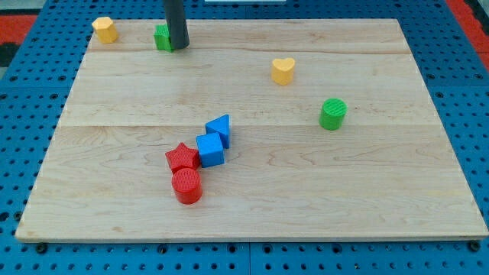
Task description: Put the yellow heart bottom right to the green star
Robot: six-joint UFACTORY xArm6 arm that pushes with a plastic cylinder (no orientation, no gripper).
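The yellow heart (283, 70) lies on the wooden board at the upper right of centre. The green star (162, 37) sits near the view's top left edge, partly hidden by my rod. My tip (179, 46) rests on the board just to the right of the green star, touching or almost touching it. The heart is far to the right of the tip and a little lower in the view.
A yellow block (105, 30) sits at the top left corner. A green cylinder (332, 114) stands at the right. A blue triangle (219, 128), a blue cube (210, 150), a red star (182, 158) and a red cylinder (186, 186) cluster at lower centre.
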